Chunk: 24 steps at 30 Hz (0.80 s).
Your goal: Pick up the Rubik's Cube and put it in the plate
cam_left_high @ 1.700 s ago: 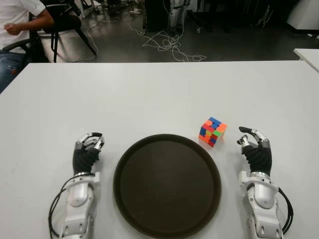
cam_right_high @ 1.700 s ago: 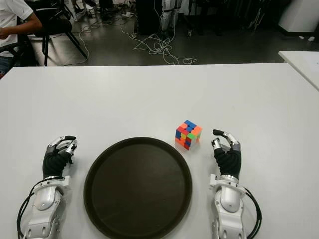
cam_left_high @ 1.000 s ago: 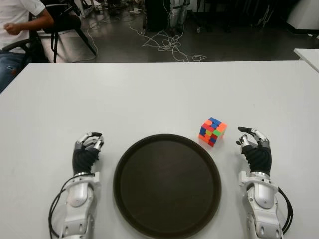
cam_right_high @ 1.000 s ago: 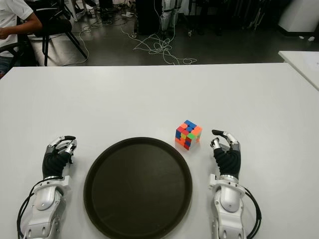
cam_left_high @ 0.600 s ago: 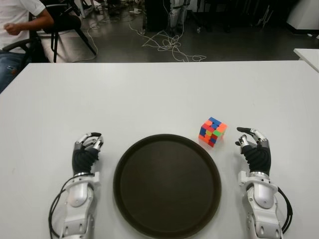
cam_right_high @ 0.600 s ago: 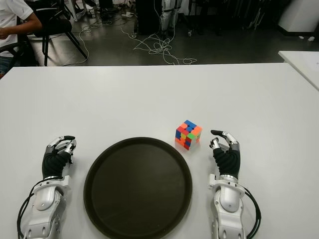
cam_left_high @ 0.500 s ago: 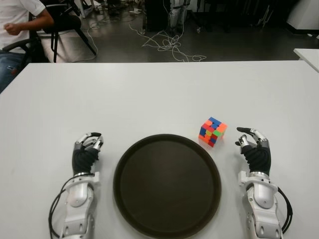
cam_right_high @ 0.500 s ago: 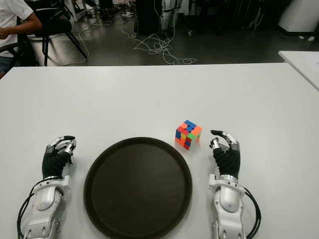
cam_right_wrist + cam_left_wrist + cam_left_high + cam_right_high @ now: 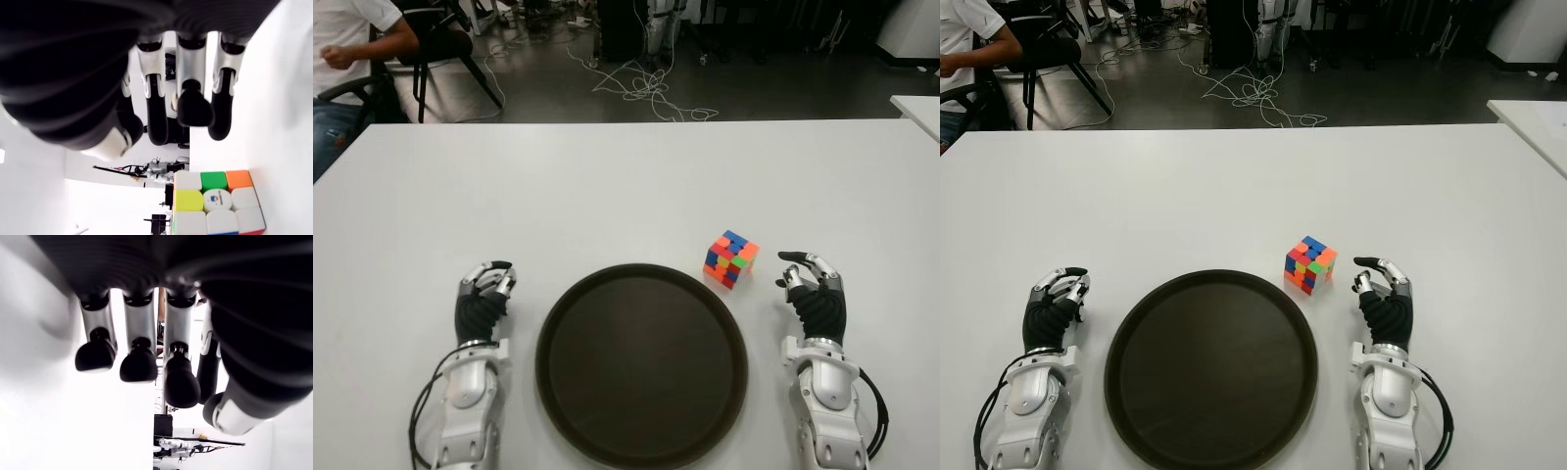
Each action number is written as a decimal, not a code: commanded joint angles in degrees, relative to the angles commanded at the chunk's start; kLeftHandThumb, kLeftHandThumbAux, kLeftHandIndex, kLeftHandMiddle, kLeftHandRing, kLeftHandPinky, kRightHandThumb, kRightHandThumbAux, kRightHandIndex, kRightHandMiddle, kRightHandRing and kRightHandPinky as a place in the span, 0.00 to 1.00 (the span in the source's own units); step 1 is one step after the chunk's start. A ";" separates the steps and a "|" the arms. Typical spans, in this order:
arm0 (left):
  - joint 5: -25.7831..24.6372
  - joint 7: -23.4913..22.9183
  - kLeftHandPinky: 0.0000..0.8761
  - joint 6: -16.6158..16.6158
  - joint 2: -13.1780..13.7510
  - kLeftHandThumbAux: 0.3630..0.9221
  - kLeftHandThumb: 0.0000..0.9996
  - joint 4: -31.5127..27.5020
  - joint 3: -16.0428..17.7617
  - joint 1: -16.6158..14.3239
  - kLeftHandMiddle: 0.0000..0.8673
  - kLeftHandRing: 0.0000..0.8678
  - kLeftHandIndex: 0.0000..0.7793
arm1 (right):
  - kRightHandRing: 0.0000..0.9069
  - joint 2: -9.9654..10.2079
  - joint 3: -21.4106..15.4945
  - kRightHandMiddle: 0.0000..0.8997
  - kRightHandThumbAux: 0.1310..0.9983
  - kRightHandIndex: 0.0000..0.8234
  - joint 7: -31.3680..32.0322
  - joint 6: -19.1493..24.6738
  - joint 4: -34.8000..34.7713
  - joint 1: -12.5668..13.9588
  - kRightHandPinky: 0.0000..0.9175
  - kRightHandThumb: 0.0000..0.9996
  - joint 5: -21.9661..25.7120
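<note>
I see the cube point(image 9: 730, 259) sitting on the white tabletop point(image 9: 607, 186), just past the far right rim of the dark round plate point(image 9: 641, 364), close to it but not inside; my right robot hand point(image 9: 813, 289) is just to the cube's right, apart from it, fingers point(image 9: 194, 105) loosely curved and holding nothing; my left robot hand point(image 9: 483, 297) shows on the plate's left side, fingers point(image 9: 138, 363) relaxed, also empty; a seated person point(image 9: 347, 49) is at the far left beyond the tabletop; cables point(image 9: 641, 83) lie on the floor.
</note>
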 joint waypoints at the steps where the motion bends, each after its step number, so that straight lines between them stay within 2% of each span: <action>1: 0.01 0.01 0.94 -0.12 0.00 0.62 0.70 0.12 0.01 -0.03 0.93 0.95 0.57 | 0.85 -0.07 0.08 0.83 0.69 0.53 -0.32 -0.62 0.21 -0.03 0.84 0.69 -0.33; 2: 0.03 0.05 0.94 -0.36 0.00 0.62 0.70 0.33 0.04 -0.09 0.92 0.95 0.57 | 0.83 -0.27 0.23 0.81 0.69 0.53 -0.95 -1.69 0.67 -0.11 0.82 0.69 -1.15; 3: 0.05 0.07 0.93 -0.55 -0.01 0.62 0.70 0.50 0.07 -0.13 0.92 0.95 0.57 | 0.74 -0.43 0.35 0.73 0.69 0.52 -1.43 -2.50 1.04 -0.17 0.70 0.68 -1.75; 4: 0.09 0.16 0.93 -0.72 -0.04 0.62 0.70 0.67 0.09 -0.21 0.92 0.95 0.57 | 0.71 -0.66 0.46 0.71 0.69 0.52 -1.68 -3.35 1.44 -0.25 0.66 0.68 -2.22; 5: 0.12 0.22 0.93 -0.82 -0.05 0.62 0.70 0.79 0.12 -0.27 0.92 0.95 0.57 | 0.63 -0.80 0.54 0.63 0.70 0.51 -1.81 -3.87 1.73 -0.33 0.57 0.68 -2.48; 6: 0.17 0.33 0.93 -0.92 -0.08 0.62 0.70 0.90 0.14 -0.31 0.92 0.95 0.57 | 0.60 -1.03 0.63 0.61 0.70 0.51 -1.57 -4.47 2.04 -0.36 0.54 0.67 -2.49; 8: 0.27 0.55 0.93 -1.08 -0.17 0.62 0.70 1.05 0.17 -0.33 0.91 0.94 0.57 | 0.48 -1.48 0.76 0.49 0.70 0.50 -0.83 -5.58 2.61 -0.41 0.42 0.67 -2.27; 9: 0.30 0.65 0.93 -1.15 -0.22 0.62 0.70 1.09 0.17 -0.33 0.91 0.94 0.57 | 0.45 -1.70 0.82 0.46 0.71 0.45 -0.43 -6.08 2.87 -0.43 0.39 0.57 -2.10; 10: 0.36 0.82 0.93 -1.14 -0.29 0.62 0.70 1.02 0.14 -0.28 0.91 0.94 0.57 | 0.40 -2.09 0.94 0.41 0.74 0.39 0.42 -6.87 3.21 -0.41 0.34 0.39 -1.69; 11: 0.39 0.94 0.93 -1.14 -0.34 0.62 0.70 0.97 0.11 -0.25 0.91 0.94 0.57 | 0.34 -2.36 1.02 0.35 0.75 0.31 1.01 -7.47 3.47 -0.40 0.27 0.27 -1.41; 12: 0.54 1.20 0.93 -0.80 -0.33 0.62 0.70 0.84 0.08 -0.26 0.91 0.94 0.57 | 0.31 -3.04 1.18 0.33 0.75 0.29 2.18 -9.34 4.34 -0.58 0.24 0.22 -0.97; 13: 0.64 1.39 0.92 -0.56 -0.32 0.62 0.70 0.76 0.07 -0.28 0.91 0.93 0.57 | 0.24 -3.50 1.26 0.26 0.76 0.22 3.02 -10.73 5.02 -0.73 0.17 0.14 -0.69; 15: 1.05 1.95 0.91 0.30 -0.26 0.62 0.70 0.52 0.01 -0.34 0.90 0.93 0.56 | 0.14 -4.38 1.44 0.16 0.76 0.14 4.25 -13.65 6.45 -1.07 0.08 0.06 -0.88; 20: 1.67 2.91 0.90 1.42 -0.20 0.62 0.70 0.57 0.03 -0.66 0.88 0.91 0.56 | 0.03 -5.14 0.77 0.05 0.75 0.04 5.22 -17.97 9.87 -2.40 0.01 0.01 -1.80; 24: 1.79 2.87 0.89 1.77 0.04 0.62 0.70 1.00 0.04 -0.99 0.86 0.90 0.56 | 0.01 -5.69 0.09 0.03 0.75 0.01 4.85 -20.64 12.59 -3.17 0.00 0.00 -3.09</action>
